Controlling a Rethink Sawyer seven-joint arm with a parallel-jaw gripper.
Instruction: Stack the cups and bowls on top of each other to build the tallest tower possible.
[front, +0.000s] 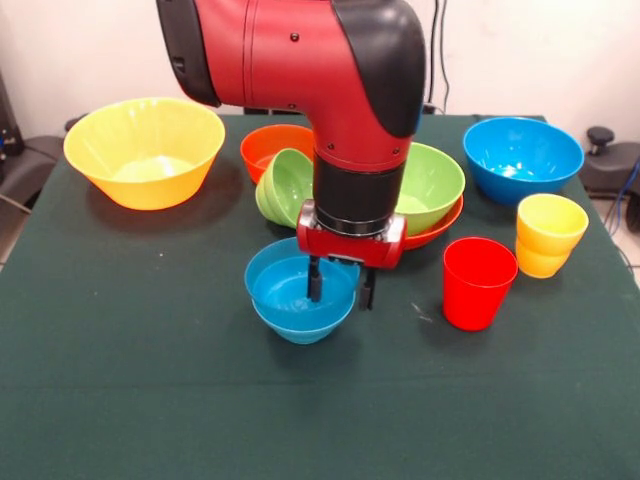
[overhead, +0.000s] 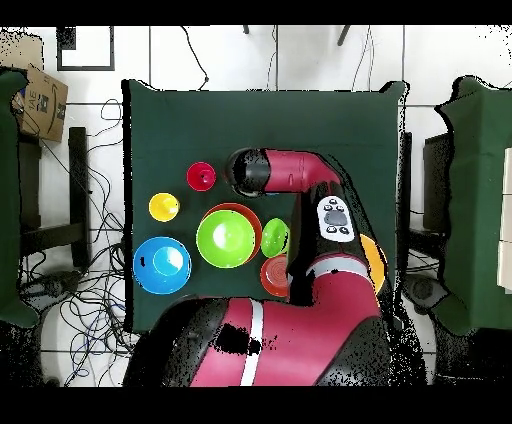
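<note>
my gripper (front: 339, 291) hung over the small blue bowl (front: 300, 296) near the middle of the table (front: 120, 350), its two dark fingers apart, one inside the bowl and the other outside, the rim between them; whether they touched the rim i could not tell. the table was covered in a dark green cloth, wrinkle-free and matte, running out to all sides in the front view.

behind my arm (front: 330, 60) a large green bowl (front: 432, 185) sat nested in a red-orange bowl (front: 440, 228), and a smaller green bowl (front: 285, 185) leaned on its side against an orange bowl (front: 272, 145). the large orange-yellow bowl (front: 145, 150) stood well apart toward one far corner, and a large blue bowl (front: 522, 158) toward the other. the red cup (front: 478, 282) stood upright just beside the yellow cup (front: 549, 235).

from overhead, the green table (overhead: 160, 130) stood on a pale tiled floor (overhead: 250, 55) strewn with black cables (overhead: 90, 170). a cardboard box (overhead: 38, 100) lay at one side, and green-covered furniture (overhead: 480, 200) stood at the other. my arm hid the small blue bowl in that view.
</note>
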